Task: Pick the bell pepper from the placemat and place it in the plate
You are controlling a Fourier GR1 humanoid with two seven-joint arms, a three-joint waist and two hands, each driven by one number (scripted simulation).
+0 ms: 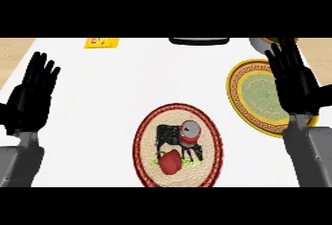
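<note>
The red bell pepper (170,161) lies on the near half of the round woven placemat (146,136), close to the counter's (110,96) front edge, with a small red and grey can (190,132) just beyond it on the same mat, over the mat's dark printed figure. Being low on the mat and apart from the can, the pepper looks reachable from the front without knocking its neighbour. The target, a yellow-rimmed plate (241,74) with a green patterned centre, sits toward the counter's right edge, well apart from the mat, so the carry would run rightward and away from the front edge. The right hand (293,83) stands over that plate with fingers straight and spread, holding nothing, its grey forearm rising from the lower right; it seems the natural hand for the grasp, being on the plate's side. The left hand (31,94) rests near the counter's left edge, fingers straight and slightly apart, also holding nothing. At the far edge lie a yellow object (102,42) and a dark shape (199,41), partly cut off. The pick has not begun.
</note>
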